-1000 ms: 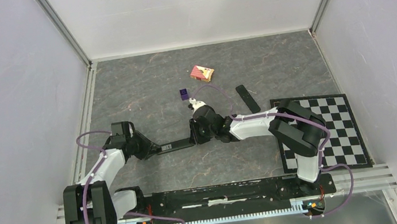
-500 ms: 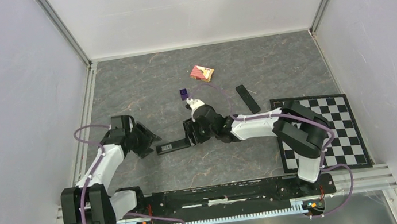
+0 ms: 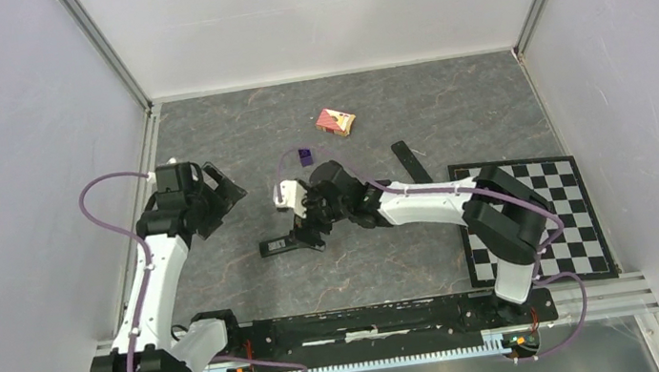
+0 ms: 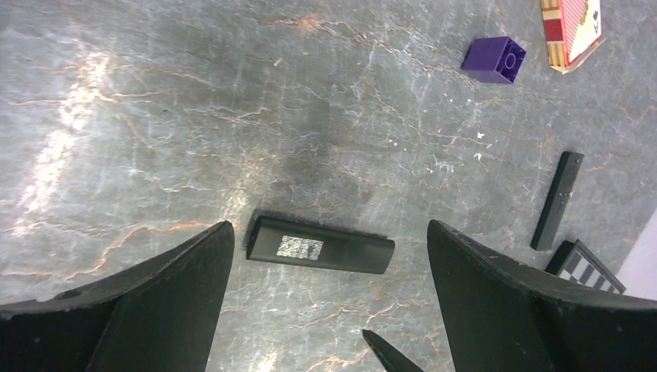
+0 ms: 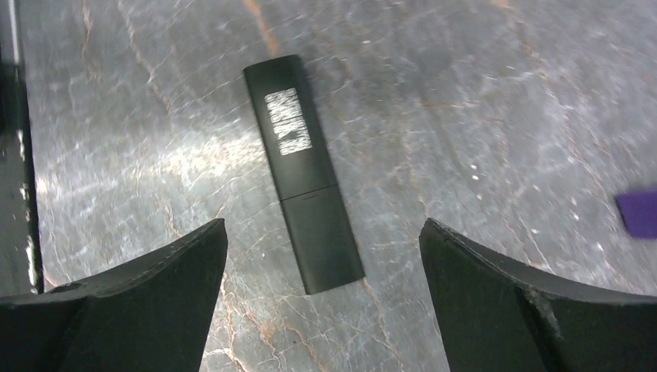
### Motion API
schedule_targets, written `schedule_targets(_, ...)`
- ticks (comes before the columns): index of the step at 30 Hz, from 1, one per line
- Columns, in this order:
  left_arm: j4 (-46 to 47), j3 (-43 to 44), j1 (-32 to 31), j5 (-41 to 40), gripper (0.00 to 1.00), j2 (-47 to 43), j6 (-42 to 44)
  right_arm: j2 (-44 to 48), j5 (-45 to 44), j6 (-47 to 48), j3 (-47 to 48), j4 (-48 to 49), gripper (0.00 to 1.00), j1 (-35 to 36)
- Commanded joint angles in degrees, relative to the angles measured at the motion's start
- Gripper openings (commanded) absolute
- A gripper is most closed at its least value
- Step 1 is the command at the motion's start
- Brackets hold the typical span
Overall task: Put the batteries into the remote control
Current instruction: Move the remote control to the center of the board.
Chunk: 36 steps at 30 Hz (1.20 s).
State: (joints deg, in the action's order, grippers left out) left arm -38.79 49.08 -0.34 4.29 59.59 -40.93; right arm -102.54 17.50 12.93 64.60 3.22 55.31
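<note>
The left arm point(image 3: 154, 257) reaches toward the left edge of the bench point(image 3: 449, 103). Its jaws stand wide apart and hold nothing, hanging clear of the remote control point(image 3: 287, 244) on that side.

The remote control lies flat on the bench, a little left of the middle and nearer the front edge than the back. Its labelled back faces up, and the right wrist view shows it point(image 5: 304, 174) with a seam across the body. No batteries show in any view. Whether they already sit under that seam cannot be told.

The right arm point(image 3: 424, 204) stretches across from the right. Its jaws are also spread wide and empty, poised over the right end of the remote control without touching it.

Behind it sits a purple cube point(image 3: 307, 157), with a red-and-white box point(image 3: 335, 122) further back. To the right, a slim black strip point(image 3: 410, 163) lies just beside the back left corner of a checkered board point(image 3: 532, 217).

The step in hand looks like the right arm moving in to grasp the remote control. To do it well, the right jaws should straddle the body before closing, so that no finger catches an end and spins the remote control. A look along the seam would show whether it sits flush. If the strip is a loose cover, it needs sliding on square.
</note>
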Motion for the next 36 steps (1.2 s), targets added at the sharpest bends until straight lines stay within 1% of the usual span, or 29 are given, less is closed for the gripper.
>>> schedule_targets(1, -6.26, 3.54, 0.25, -4.03, 1.0, -3.23, 3.68, -3.16, 4.84, 12.12, 2.53, -2.02, 0.98, 1.24)
schedule_targets(3, -7.63, 3.81, 0.24, -4.02, 1.0, -4.49, 3.92, -4.8, 5.69, 14.74, 3.14, -2.48, 0.95, 1.78)
schedule_targets(7, -9.22, 4.48, 0.25, -2.97, 1.0, -6.24, 3.93, -7.46, 5.71, 15.38, 3.78, -0.41, 0.89, 1.9)
schedule_targets(12, -10.64, 5.23, 0.24, -2.61, 1.0, -7.45, 4.23, -10.6, 3.74, 12.48, 5.09, 3.32, 0.83, 1.74)
schedule_targets(15, -11.17, 5.41, 0.25, -2.69, 1.0, -8.06, 4.62, -13.78, 3.89, 11.6, 8.37, 2.84, 0.77, 1.56)
schedule_targets(18, -12.27, 6.31, 0.23, -2.89, 1.0, -8.51, 4.88, -16.28, 2.71, 10.28, 10.18, 2.99, 0.65, 1.48)
schedule_targets(19, -12.51, 6.58, 0.24, -3.29, 1.0, -8.78, 5.02, -16.62, 1.64, 9.23, 10.08, 4.08, 0.61, 1.35)
schedule_targets(20, -12.84, 6.87, 0.25, -3.48, 1.0, -9.1, 5.1, -16.8, -0.48, 8.07, 9.62, 5.7, 0.53, 1.22)
schedule_targets(22, -13.39, 7.33, 0.25, -3.63, 1.0, -9.7, 5.26, -16.48, -4.3, 4.21, 7.94, 9.6, 0.42, 0.49)
schedule_targets(23, -13.56, 7.59, 0.24, -3.6, 1.0, -9.82, 5.43, -16.18, -5.91, 2.23, 6.92, 11.44, 0.41, -0.02)
schedule_targets(25, -14.03, 7.95, 0.25, -3.42, 1.0, -10.11, 5.59, -16.01, -9.6, -2.36, 6.24, 13.85, 0.4, -1.54)
schedule_targets(29, -14.48, 8.23, 0.25, -2.8, 1.0, -10.47, 6.06, -17.15, -16.75, -9.87, 7.91, 13.75, 0.39, -5.07)
schedule_targets(32, -13.95, 8.0, 0.25, -0.76, 1.0, -10.68, 7.58, -19.09, -13.82, -9.4, 11.03, 11.41, 0.42, -6.49)
schedule_targets(34, -13.22, 7.62, 0.25, 0.75, 1.0, -10.89, 8.5, -20.6, -13.19, -8.47, 13.24, 8.91, 0.48, -6.66)
schedule_targets(36, -12.56, 7.35, 0.25, 1.56, 1.0, -11.32, 9.34, -20.36, -12.24, -7.74, 13.56, 7.82, 0.6, -6.68)
